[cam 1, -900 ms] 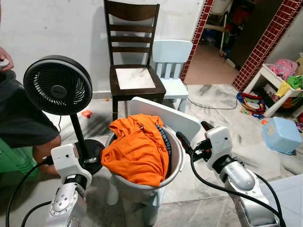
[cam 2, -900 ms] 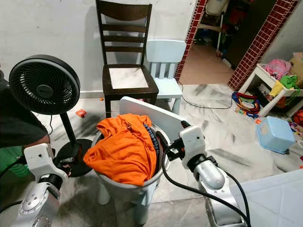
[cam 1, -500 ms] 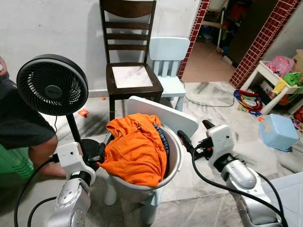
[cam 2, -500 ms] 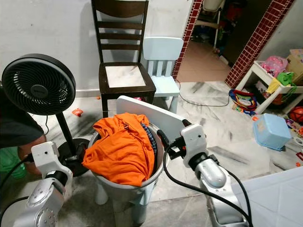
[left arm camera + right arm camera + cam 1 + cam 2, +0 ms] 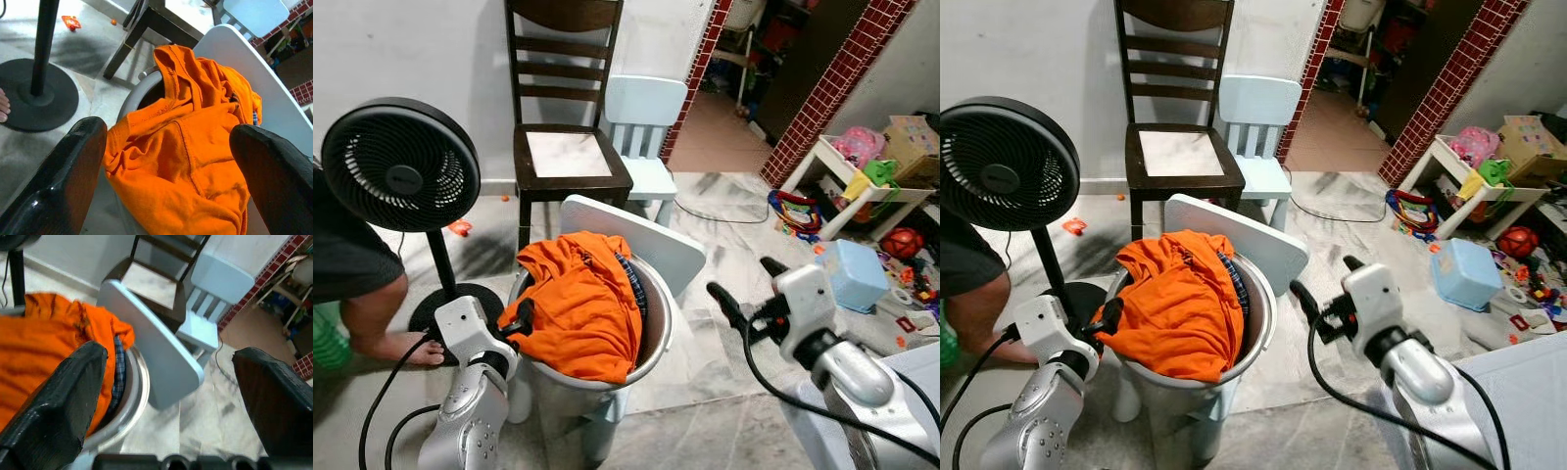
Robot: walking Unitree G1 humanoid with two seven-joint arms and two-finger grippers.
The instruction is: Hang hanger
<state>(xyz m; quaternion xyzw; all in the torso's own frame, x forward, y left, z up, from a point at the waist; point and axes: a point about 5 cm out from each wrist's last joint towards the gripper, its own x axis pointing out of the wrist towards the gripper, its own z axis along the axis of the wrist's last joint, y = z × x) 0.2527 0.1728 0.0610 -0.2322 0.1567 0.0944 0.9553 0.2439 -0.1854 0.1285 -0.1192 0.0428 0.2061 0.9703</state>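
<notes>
Beside the grey tub (image 5: 658, 333), at its left rim, sat our left gripper (image 5: 521, 318), fingers spread wide. In the left wrist view the orange garment (image 5: 582, 304) lay straight ahead between the two black pads (image 5: 63, 181), so near it looked to be touching or about to. Our right gripper (image 5: 740, 278) was also spread, but it hung off to the tub's right, well apart from the rim, pointing back toward it.

We couldn't pick out the hanger. We judged it prob. buried under the orange heap in the tub, so we couldn't tell its long axis either. The heap itself ran from the tub's back edge down over the front-left rim, i.e. toward the left arm. That made the left gripper clearly the nearer one for any dig or lift. The tub sat on a small white chair (image 5: 636, 240), w/ the fan (image 5: 399, 166) and a person's leg (image 5: 372, 318) just left of it.

Vs. approx. a sec. earlier, the left gripper had come down from near the fan's base to the tub rim. The right one had drawn away from the rim, where it had been close. The whole view had also shifted, so that was the camera and not the furniture.
</notes>
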